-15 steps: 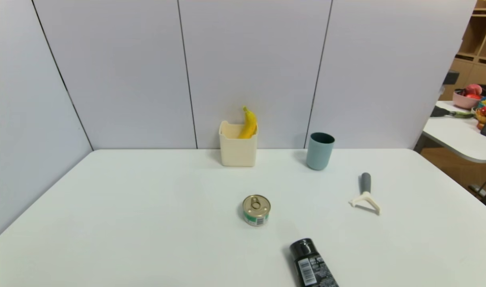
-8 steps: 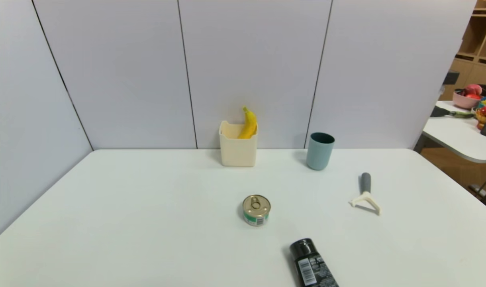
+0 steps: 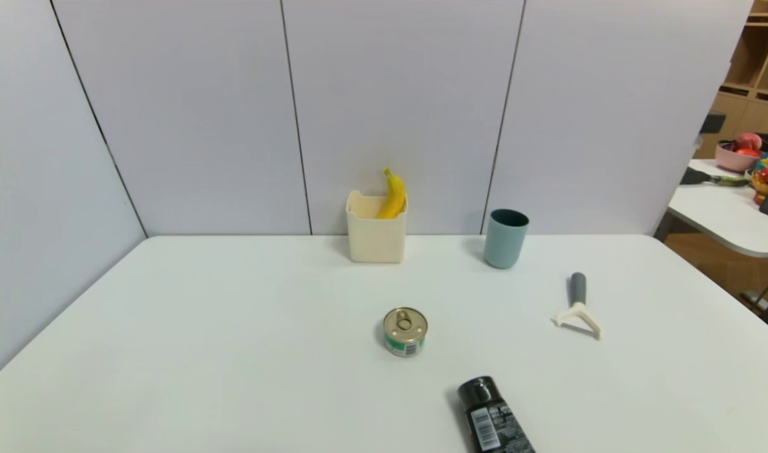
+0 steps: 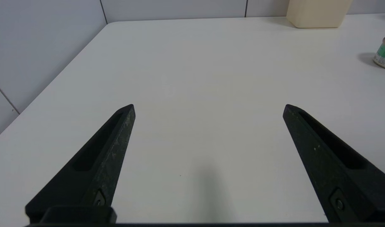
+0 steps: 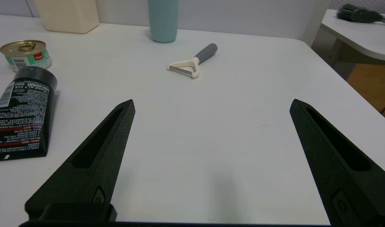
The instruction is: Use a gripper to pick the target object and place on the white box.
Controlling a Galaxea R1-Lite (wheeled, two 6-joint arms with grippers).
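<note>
Curved yellow banana (image 3: 393, 196) leaning upright inside the square cream-white plastic box (image 3: 376, 240); black two-fingered left gripper (image 4: 209, 108) and right gripper (image 5: 213, 104), fingers spread, hover empty above the white table (image 3: 233, 327).

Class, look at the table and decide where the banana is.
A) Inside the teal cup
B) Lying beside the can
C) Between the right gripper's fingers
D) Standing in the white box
D: the banana leans upright in the white box, its stem end rising above the rim.
</note>
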